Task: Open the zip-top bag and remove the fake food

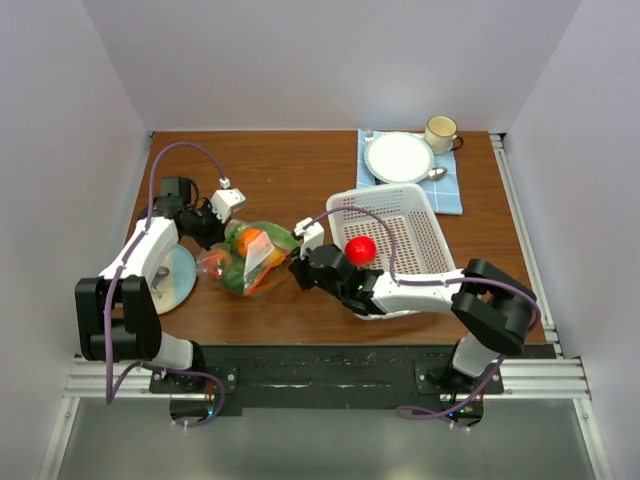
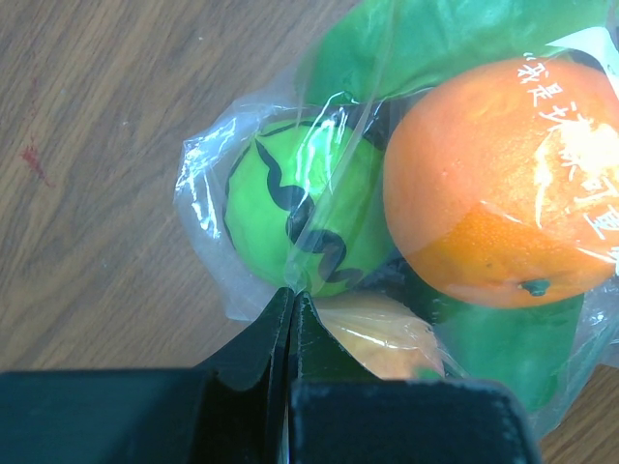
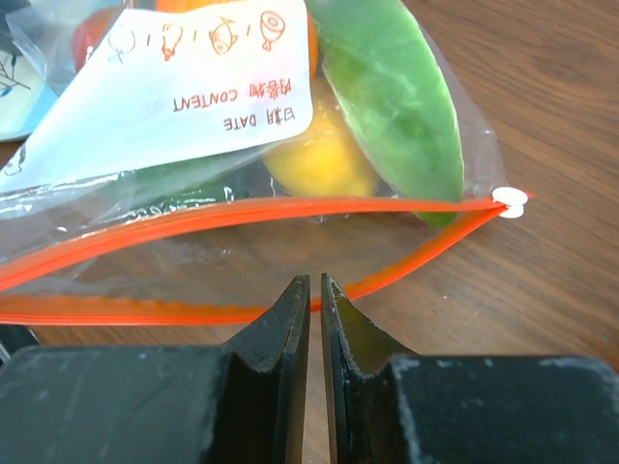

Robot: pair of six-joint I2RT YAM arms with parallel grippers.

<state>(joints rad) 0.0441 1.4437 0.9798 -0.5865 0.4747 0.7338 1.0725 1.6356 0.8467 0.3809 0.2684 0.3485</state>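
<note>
I see the zip-top bag (image 1: 250, 262) lying on the worktop (image 1: 300, 170) left of centre, clear and crinkled, a white label (image 3: 184, 87) on its upper face. Its red-orange zip strip (image 3: 242, 211) is parted along most of its length, the two tracks meeting at the white-tabbed end. The fake food (image 1: 246, 245) inside is packed close: an orange (image 2: 493, 184), a green black-striped ball (image 2: 300, 213), a green pod (image 3: 387, 87), a yellow lemon (image 3: 319, 155). One red round piece (image 1: 361, 250) sits outside, right of the bag

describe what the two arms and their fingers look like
Both the left arm and right arm are white tube-like links with bulky black joints. A thin purple cable loops loosely along each, past a small white box near the wrist. The fingers are matte black, wedge-shaped, tapering to points.
</note>
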